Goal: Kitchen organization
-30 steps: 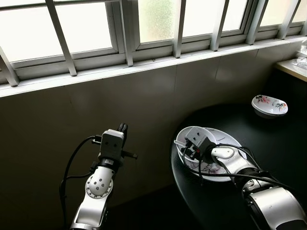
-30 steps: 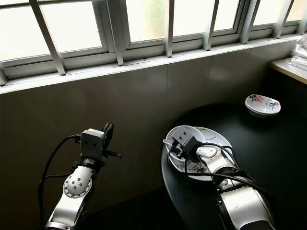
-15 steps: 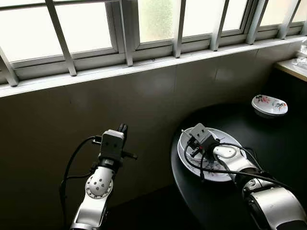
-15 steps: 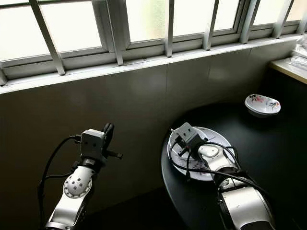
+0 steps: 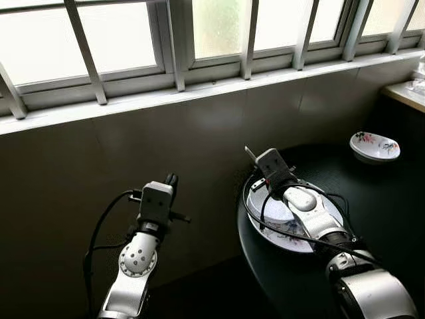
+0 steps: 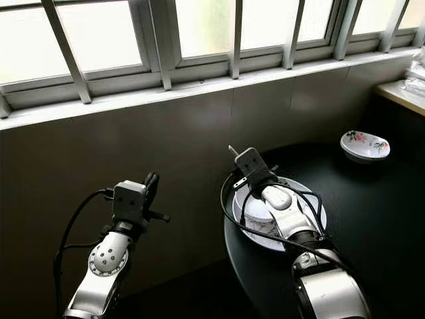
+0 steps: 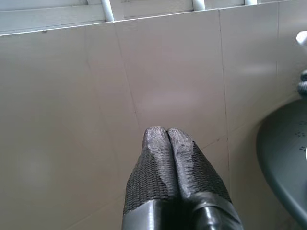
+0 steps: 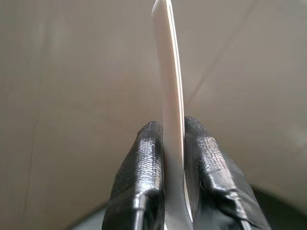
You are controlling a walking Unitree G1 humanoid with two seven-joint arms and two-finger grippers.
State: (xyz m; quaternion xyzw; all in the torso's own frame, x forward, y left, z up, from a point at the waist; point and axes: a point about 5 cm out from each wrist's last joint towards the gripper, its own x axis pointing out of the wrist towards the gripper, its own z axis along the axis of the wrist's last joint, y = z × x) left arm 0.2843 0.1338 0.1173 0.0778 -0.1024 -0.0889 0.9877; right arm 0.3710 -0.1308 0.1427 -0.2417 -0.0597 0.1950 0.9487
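The right gripper pinches a thin white spoon above the plate and bowl; such an edge-on hold could let it slip and fall, while the left gripper, jaws pressed together, idles.

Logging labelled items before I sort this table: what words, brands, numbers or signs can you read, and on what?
None: no legible text in any view.
The small bowl and the plate carry painted flowers, no lettering.
The white utensil clamped in the right gripper is blank.
The wrist camera housing shows no readable marking.
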